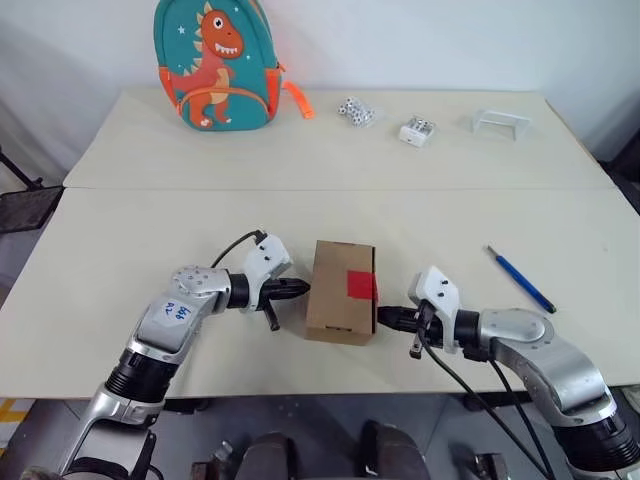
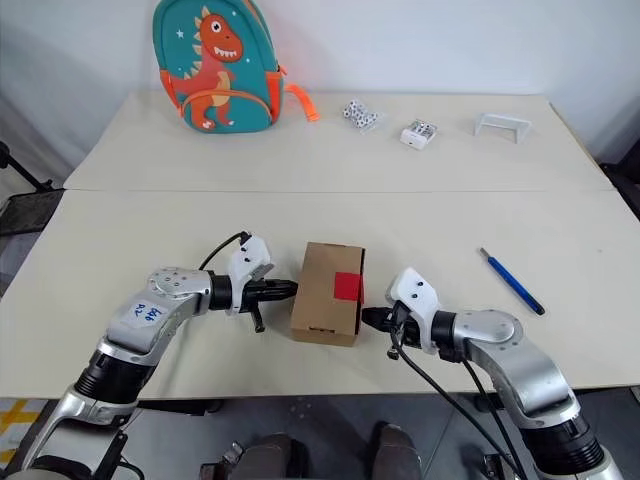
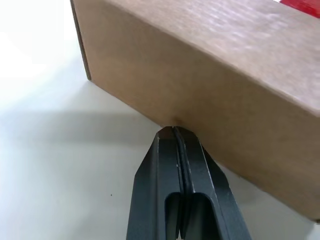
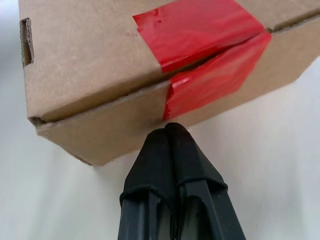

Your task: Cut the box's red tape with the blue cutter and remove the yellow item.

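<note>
A: Which step is this? The box sits between the two sets of fingers; the left gripper has its tips pressed together against one side wall, the right gripper likewise shut and empty just off the taped side.

B: Squaring the box up, I'd judge; the red tape looks slit along the lid seam; the blue cutter lies well apart, beyond the right fingers; the next move calls for opening the lid.

A: And the views?

B: The right wrist shows the tape folding over the lid edge just ahead of its fingertips; the head views alone show the cutter; the yellow item is presumably inside.
</note>
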Available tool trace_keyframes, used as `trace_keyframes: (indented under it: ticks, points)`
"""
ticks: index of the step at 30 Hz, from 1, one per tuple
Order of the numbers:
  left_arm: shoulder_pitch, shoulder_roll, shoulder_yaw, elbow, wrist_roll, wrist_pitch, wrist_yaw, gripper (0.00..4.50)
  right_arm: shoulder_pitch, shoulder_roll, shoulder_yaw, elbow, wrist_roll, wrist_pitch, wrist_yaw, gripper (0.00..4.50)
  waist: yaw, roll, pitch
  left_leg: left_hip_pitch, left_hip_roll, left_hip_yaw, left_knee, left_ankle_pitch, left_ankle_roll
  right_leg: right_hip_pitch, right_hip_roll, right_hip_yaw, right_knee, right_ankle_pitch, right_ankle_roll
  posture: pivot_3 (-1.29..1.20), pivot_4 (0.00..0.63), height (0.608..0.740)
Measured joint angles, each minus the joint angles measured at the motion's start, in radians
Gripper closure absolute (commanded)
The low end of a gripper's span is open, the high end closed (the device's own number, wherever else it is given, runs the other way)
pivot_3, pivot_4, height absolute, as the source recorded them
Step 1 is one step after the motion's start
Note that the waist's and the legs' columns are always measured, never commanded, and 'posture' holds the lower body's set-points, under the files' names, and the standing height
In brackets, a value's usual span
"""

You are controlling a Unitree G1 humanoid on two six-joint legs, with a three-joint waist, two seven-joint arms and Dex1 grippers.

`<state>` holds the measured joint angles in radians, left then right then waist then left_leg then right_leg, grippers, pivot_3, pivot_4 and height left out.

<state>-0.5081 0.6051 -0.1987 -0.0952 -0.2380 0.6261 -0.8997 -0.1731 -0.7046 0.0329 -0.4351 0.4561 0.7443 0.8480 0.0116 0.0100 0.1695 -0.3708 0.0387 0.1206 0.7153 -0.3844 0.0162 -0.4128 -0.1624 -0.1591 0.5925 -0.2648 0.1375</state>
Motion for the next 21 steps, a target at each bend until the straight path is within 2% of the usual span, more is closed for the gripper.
trace_keyframes:
  ticks: [1, 3, 7, 9, 11, 17, 21]
  points:
    - [-0.011, 0.035, 0.008, 0.008, -0.012, -0.019, -0.046, 4.5, 0.001, -0.025, -0.058, -0.011, 0.046, 0.065, -0.002, 3.9, 0.001, 0.0, 0.0, -0.001, 0.0, 0.0, 0.001, 0.0, 0.0, 0.0, 0.0, 0.0, 0.0, 0.0, 0.0, 0.0, 0.15, 0.74]
    - [-0.05, 0.092, 0.063, 0.027, -0.056, -0.067, -0.151, 4.5, -0.023, -0.08, -0.204, -0.038, 0.158, 0.219, -0.023, 3.24, 0.002, 0.0, 0.0, 0.0, 0.0, 0.0, 0.001, 0.0, 0.0, 0.0, 0.0, 0.0, 0.0, 0.0, 0.0, 0.0, 0.15, 0.74]
    - [-0.133, 0.06, 0.107, 0.03, -0.134, -0.101, -0.237, 4.5, -0.134, -0.038, -0.32, -0.074, 0.337, 0.548, -0.13, 1.91, 0.008, 0.0, 0.0, 0.001, 0.001, -0.001, 0.001, 0.0, 0.0, 0.001, 0.0, 0.0, 0.001, 0.0, 0.0, 0.0, 0.15, 0.74]
    - [-0.147, 0.011, 0.095, 0.031, -0.151, -0.11, -0.241, 4.5, -0.229, 0.033, -0.366, -0.065, 0.39, 0.748, -0.223, 1.91, 0.009, 0.0, 0.0, 0.0, 0.0, 0.0, 0.002, 0.0, 0.0, 0.0, 0.0, 0.001, 0.001, 0.0, 0.0, 0.0, 0.15, 0.74]
    - [-0.147, -0.009, 0.069, 0.035, -0.147, -0.125, -0.241, 4.5, -0.28, 0.07, -0.4, -0.046, 0.45, 0.832, -0.305, 1.91, 0.009, 0.0, 0.0, 0.0, 0.0, -0.001, 0.001, 0.0, 0.0, 0.0, 0.0, 0.0, 0.002, 0.0, 0.0, 0.0, 0.15, 0.74]
    - [-0.145, -0.059, -0.021, 0.113, -0.035, -0.217, -0.197, 4.5, -0.339, 0.17, -0.408, 0.116, 0.766, 0.865, -0.732, 1.91, 0.009, 0.0, 0.0, 0.0, 0.0, 0.0, 0.0, 0.0, 0.0, 0.0, 0.0, 0.0, 0.002, 0.0, 0.0, 0.0, 0.15, 0.74]
    - [-0.142, -0.068, -0.031, 0.122, -0.008, -0.258, -0.191, 4.5, -0.354, 0.159, -0.368, 0.179, 0.941, 0.863, -0.982, 1.91, 0.006, 0.0, 0.0, 0.0, 0.0, 0.0, -0.001, 0.0, 0.0, -0.001, 0.0, 0.0, 0.002, 0.0, 0.0, 0.0, 0.15, 0.74]
